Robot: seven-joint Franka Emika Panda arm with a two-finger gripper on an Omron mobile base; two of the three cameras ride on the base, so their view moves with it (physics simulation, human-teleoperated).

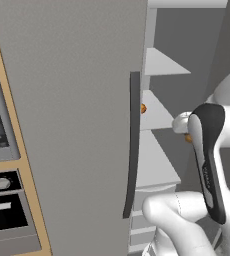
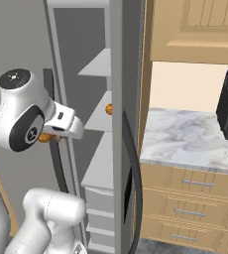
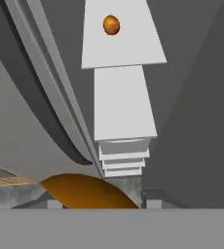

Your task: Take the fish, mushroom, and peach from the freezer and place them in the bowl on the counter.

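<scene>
Grey freezer [image 1: 77,125] door stands open in the left base view. The arm [image 1: 209,160] bends in front of the white shelves [image 1: 154,112] and hides most of its own hand; a bit of the orange peach [image 1: 188,138] shows beside it. In the right base view the wrist is level before the freezer, the peach under it, half covered. In the hand view the gripper [image 3: 104,204] is closed on the peach, cut off below; a second orange ball [image 3: 111,25] lies on a shelf.
</scene>
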